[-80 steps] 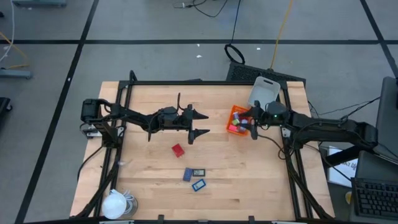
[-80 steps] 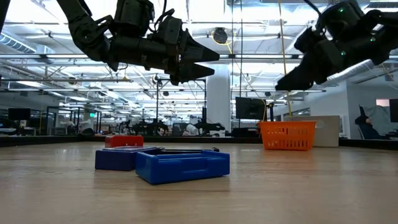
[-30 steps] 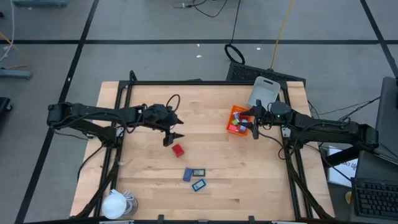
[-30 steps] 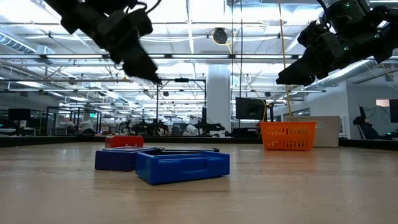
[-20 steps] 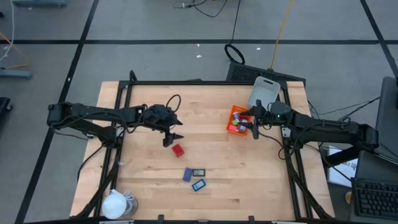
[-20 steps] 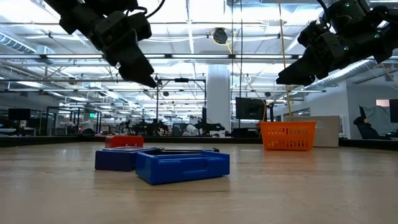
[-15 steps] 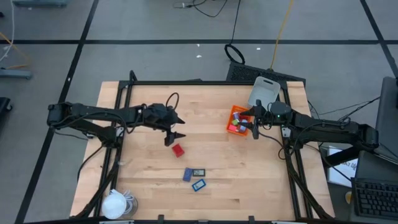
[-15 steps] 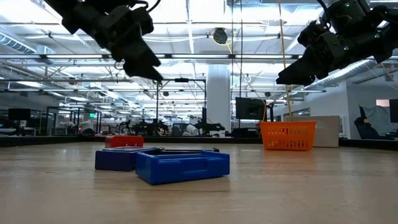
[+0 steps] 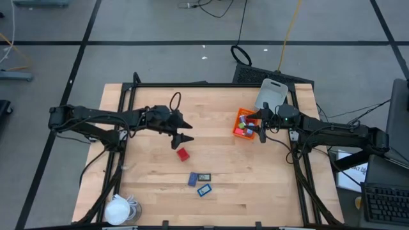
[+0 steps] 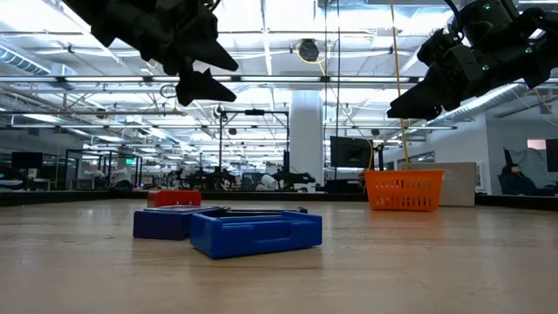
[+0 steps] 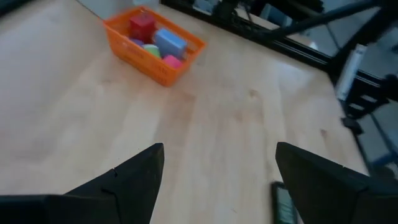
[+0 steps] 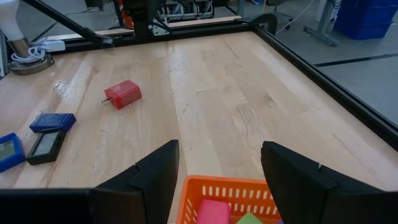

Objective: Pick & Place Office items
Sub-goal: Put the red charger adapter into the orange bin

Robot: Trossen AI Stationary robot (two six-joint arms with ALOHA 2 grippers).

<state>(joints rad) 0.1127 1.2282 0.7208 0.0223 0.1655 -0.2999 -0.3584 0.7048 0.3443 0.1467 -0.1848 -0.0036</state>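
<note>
Small office pieces lie on the wooden table: a red block (image 9: 183,154) (image 12: 122,94) and, nearer the near edge, two blue pieces (image 9: 193,179) (image 9: 204,190) with a dark flat one (image 9: 204,177) between them. An orange basket (image 9: 245,122) (image 11: 154,42) near the right side holds several coloured pieces. My left gripper (image 9: 186,130) (image 10: 209,74) (image 11: 219,149) hovers open just beyond the red block, on its far side, pointing toward the basket. My right gripper (image 9: 259,128) (image 12: 219,155) hangs open over the basket's right rim and touches nothing.
A white round lump with a cord (image 9: 118,209) sits at the near left corner. A grey lid (image 9: 273,94) lies beyond the basket at the far right corner. A black frame (image 9: 211,84) runs along the far edge. Bare wood lies between red block and basket.
My left gripper has stayed at about the same height and turned somewhat, moving toward the table's left. The pieces and my right arm have kept still.
</note>
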